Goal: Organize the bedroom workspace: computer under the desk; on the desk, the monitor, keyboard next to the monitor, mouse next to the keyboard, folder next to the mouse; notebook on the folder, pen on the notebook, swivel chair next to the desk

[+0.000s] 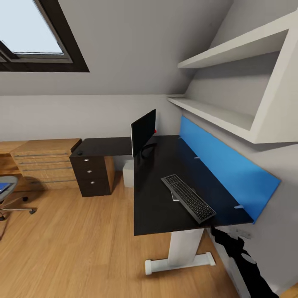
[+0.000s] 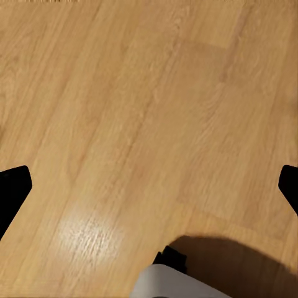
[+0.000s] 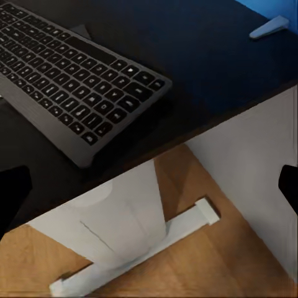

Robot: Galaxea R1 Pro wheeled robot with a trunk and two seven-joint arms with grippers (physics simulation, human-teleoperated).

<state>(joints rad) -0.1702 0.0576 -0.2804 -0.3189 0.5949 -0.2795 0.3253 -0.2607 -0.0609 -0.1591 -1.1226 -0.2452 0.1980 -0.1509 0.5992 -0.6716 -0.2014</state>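
Note:
The black-topped desk (image 1: 157, 207) stands against the right wall. On it are the monitor (image 1: 143, 131) at the back and the keyboard (image 1: 188, 198) near the front. A thin grey corner (image 1: 174, 195) pokes out from under the keyboard; I cannot tell whether it is the notebook. The mouse (image 1: 79, 152) lies on the desk's far left end. Under the desk stands the pale computer (image 1: 128, 173). At the far left is the swivel chair (image 1: 9, 194) with the blue folder (image 1: 3, 187) on its seat. The pen is hidden. My right gripper (image 3: 149, 189) hangs open just off the desk's front edge, close to the keyboard (image 3: 74, 81). Over bare floor, my left gripper (image 2: 149, 192) is open.
A blue wall panel (image 1: 225, 167) runs behind the desk, with white shelves (image 1: 231, 54) above. The dark drawer unit (image 1: 92, 174) and low wooden cabinets (image 1: 41, 161) line the back wall. The desk's white leg (image 3: 118, 223) stands below my right gripper. My right arm (image 1: 244, 260) is at the lower right.

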